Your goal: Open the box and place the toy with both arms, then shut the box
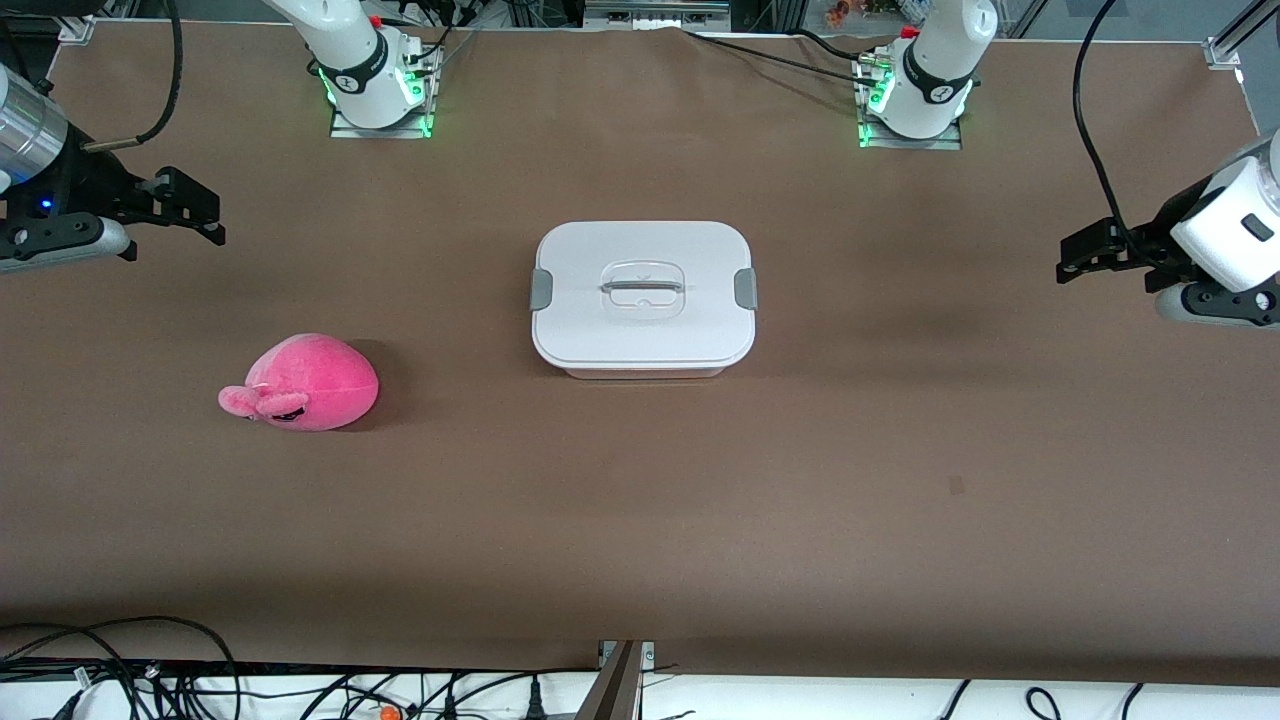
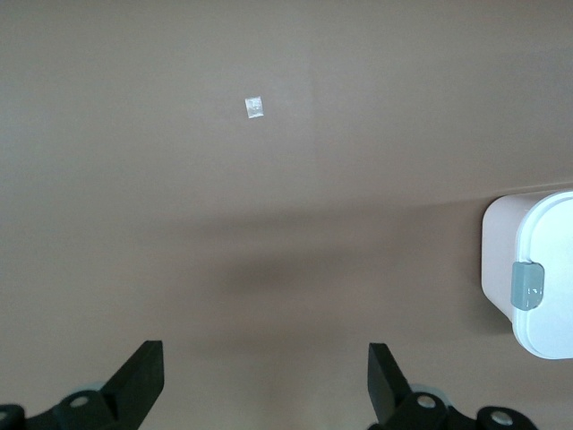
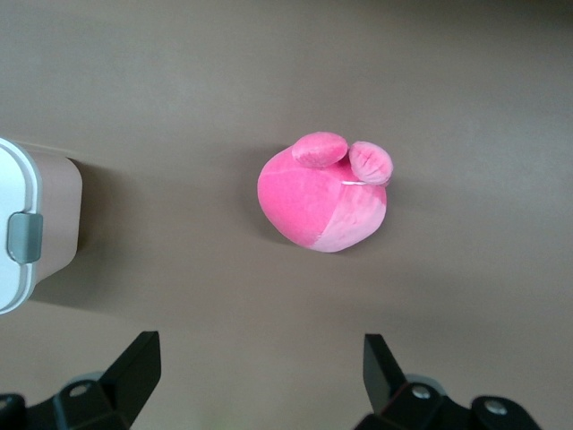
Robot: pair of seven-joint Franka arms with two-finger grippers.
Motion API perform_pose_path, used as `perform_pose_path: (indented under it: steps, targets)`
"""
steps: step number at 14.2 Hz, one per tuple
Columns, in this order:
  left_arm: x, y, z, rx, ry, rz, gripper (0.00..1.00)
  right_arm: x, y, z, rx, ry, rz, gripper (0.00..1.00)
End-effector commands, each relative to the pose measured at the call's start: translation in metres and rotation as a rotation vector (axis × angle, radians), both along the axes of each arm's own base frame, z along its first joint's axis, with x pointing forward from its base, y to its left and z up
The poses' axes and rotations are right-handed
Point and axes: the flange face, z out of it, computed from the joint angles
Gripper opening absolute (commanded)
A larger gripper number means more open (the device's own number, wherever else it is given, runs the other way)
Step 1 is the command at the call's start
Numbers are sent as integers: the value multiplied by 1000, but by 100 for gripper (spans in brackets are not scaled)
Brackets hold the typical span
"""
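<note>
Right now the box [image 1: 643, 299] sits mid-table, lid on, both grey clips [image 1: 745, 289] down. Pink toy [image 1: 305, 383] lies on the cloth nearer the front camera, toward the right arm's end, well apart from the box. Left gripper [image 1: 1085, 252] hangs over bare table at its end, fingers apart, empty. Right gripper [image 1: 190, 208] likewise, fingers apart, holding nothing.

A robotics lab; bolted arm bases [image 1: 375, 85] on a brown-covered table [image 1: 800, 480]; loose cables [image 1: 120, 670]
</note>
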Motion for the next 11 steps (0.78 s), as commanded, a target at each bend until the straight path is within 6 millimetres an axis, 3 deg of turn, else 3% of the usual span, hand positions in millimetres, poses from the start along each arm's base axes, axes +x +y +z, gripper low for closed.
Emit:
perform_pose_path:
  steps: [1, 3, 7, 10, 11]
  targets:
    - [2, -31, 0, -14, 2, -53, 100, -4, -6, 6, -14, 5, 5, 100]
    - [-5, -81, -3, -7, 8, -139, 100, -3, -7, 5, -15, 8, 4, 100]
    - [-18, -161, -22, -16, 42, -277, 100, -1, -8, -1, -15, 14, 1, 100]
    - [-49, -247, -33, -13, 58, -429, 100, -1, -8, -6, -17, 18, -7, 100]
    - [-55, -271, -47, -15, 79, -487, 100, 0, -10, -7, -19, 15, -10, 100]
